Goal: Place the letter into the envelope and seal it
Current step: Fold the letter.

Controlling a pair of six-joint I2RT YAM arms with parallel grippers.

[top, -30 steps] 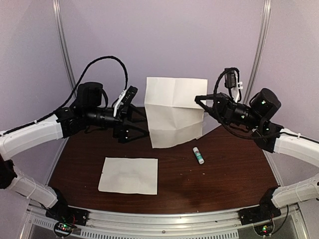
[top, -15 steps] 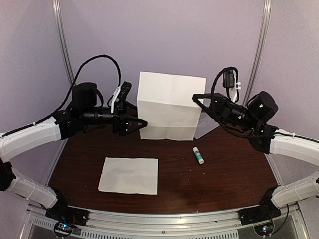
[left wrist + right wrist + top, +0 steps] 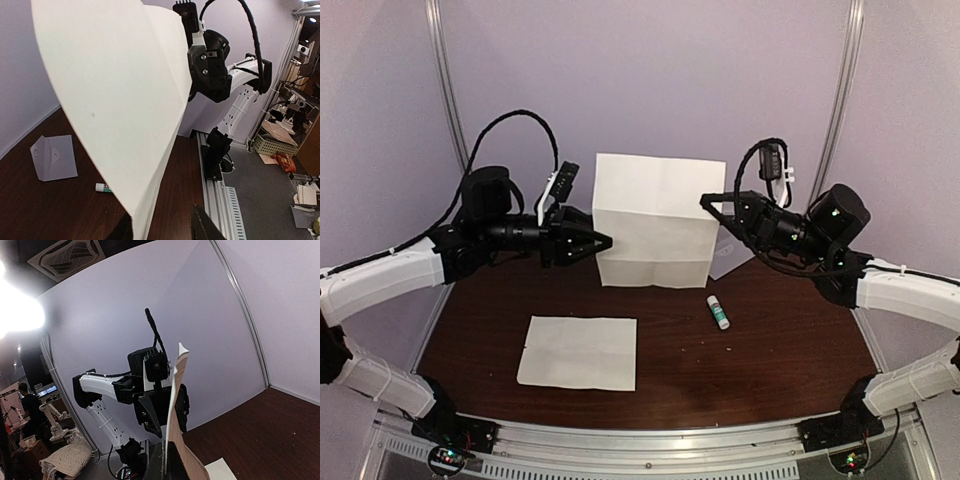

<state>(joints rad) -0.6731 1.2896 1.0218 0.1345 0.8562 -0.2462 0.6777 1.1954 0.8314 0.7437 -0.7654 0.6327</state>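
Note:
The white letter (image 3: 658,220) hangs upright over the back of the table, creased down its middle. My right gripper (image 3: 708,203) is shut on its right edge, and the right wrist view shows the sheet (image 3: 175,400) edge-on, rising from between the closed fingers. My left gripper (image 3: 603,241) sits at the left edge. In the left wrist view the paper (image 3: 115,90) runs down between its jaws, which are narrowed, with a gap to the right finger. The grey envelope (image 3: 52,157), flap raised, lies on the table beyond the letter.
A glue stick (image 3: 718,311) lies on the dark wooden table (image 3: 770,350) right of centre. A flat white sheet (image 3: 578,352) rests near the front left. Purple walls close in the back and sides. The arm bases stand on the metal rail at the near edge.
The letter stayed off the table and now hangs straighter. My left gripper stayed at the sheet's left edge and its jaws narrowed around it. The right gripper kept its hold.

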